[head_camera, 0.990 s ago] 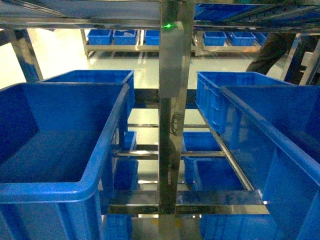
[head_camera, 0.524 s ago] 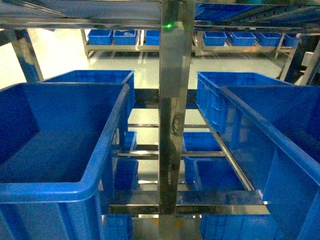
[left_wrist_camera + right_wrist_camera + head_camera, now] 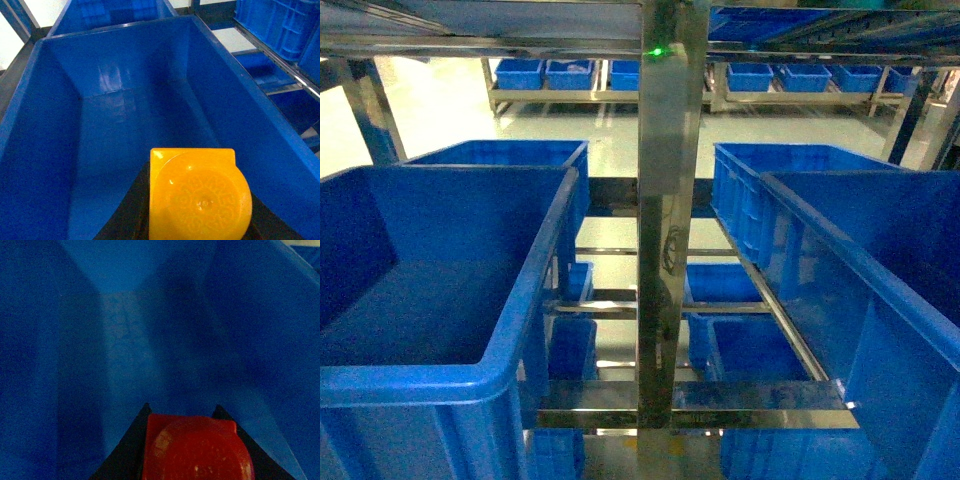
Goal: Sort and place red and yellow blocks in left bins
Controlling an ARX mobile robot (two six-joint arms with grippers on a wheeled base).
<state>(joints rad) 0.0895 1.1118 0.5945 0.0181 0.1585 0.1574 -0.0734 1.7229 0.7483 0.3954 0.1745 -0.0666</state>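
Yellow block (image 3: pixel 199 195) sits at the bottom of our left wrist view, stud facing the camera, clamped between the dark fingers (image 3: pixel 131 210) of our left gripper (image 3: pixel 200 220). Directly beyond it opens the inside of a deep blue bin (image 3: pixel 30 125), whose floor lies well apart from the block, so we judge a release would drop it straight in. Red block (image 3: pixel 196 447) shows the same way in our right wrist view, held by our right gripper (image 3: pixel 196 465), with blue bin walls (image 3: pixel 40 365) around it on all sides; which bin that is we cannot tell. In the head view neither arm appears. The near left bin (image 3: pixel 535 300) stands beside the steel post (image 3: pixel 665 220), with a second bin (image 3: pixel 500 152) just behind it.
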